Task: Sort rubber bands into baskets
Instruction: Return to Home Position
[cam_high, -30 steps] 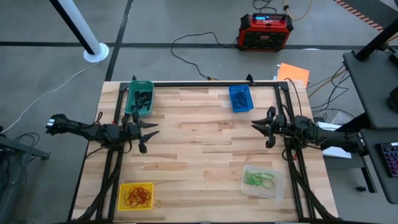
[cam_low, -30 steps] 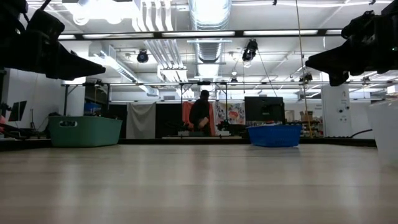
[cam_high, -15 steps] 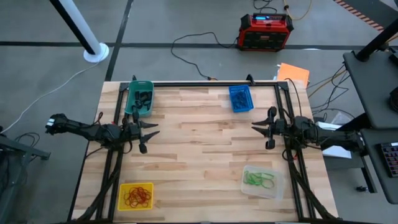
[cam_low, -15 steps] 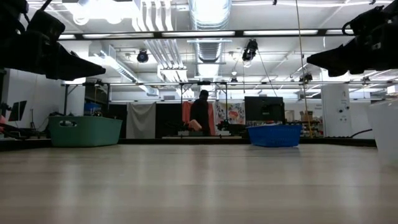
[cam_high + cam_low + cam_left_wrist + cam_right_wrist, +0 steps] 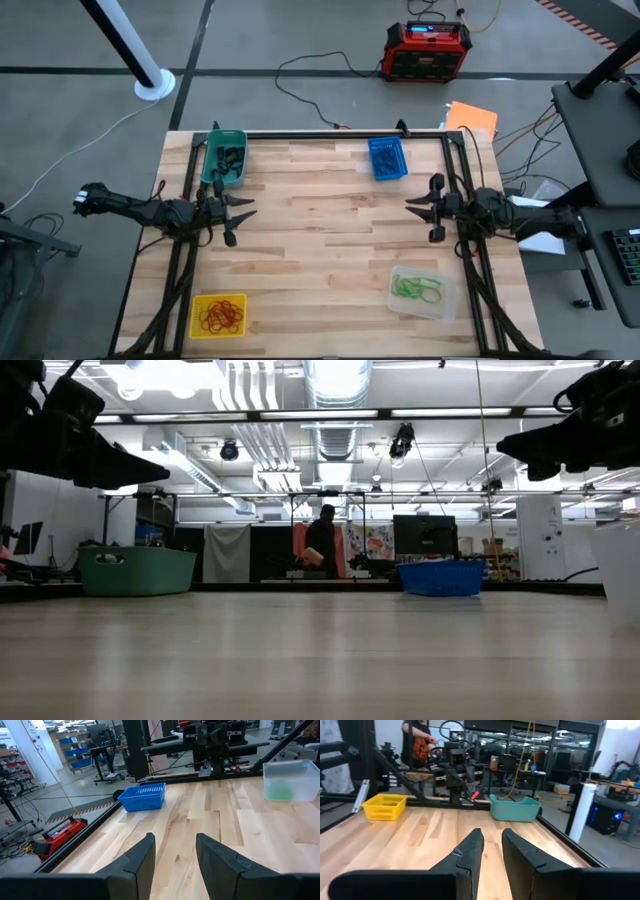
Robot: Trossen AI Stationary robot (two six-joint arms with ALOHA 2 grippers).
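Since a second ago the right gripper (image 5: pixel 413 205) has drawn back a touch toward the right edge of the table (image 5: pixel 330 240) and risen a little. The left gripper (image 5: pixel 246 209) has not budged.

From where I stand, two baskets sit closest, at the table's near corners. The yellow basket (image 5: pixel 197 303) at the near left corner holds a tangle of red-orange bands (image 5: pixel 221 315). The clear basket (image 5: pixel 446 300) at the near right corner holds green bands (image 5: pixel 416 288).

Halfway up the table the two grippers face each other from opposite sides, each hanging above the wood close to its own edge. The left one's fingers stand apart with bare board showing between them. The right one's fingers are parted by only a narrow slit. Neither carries anything.

Along the table's far edge, the teal basket (image 5: pixel 211 160) sits at the left corner with black bands (image 5: pixel 231 160) in it. The blue basket (image 5: pixel 372 160) stands right of the middle, and what lies in it I cannot make out.

On the floor past the table's far edge sit a red-and-black box (image 5: pixel 425 50) and an orange sheet (image 5: pixel 472 118). A person (image 5: pixel 320 540) stands deep in the room beyond.
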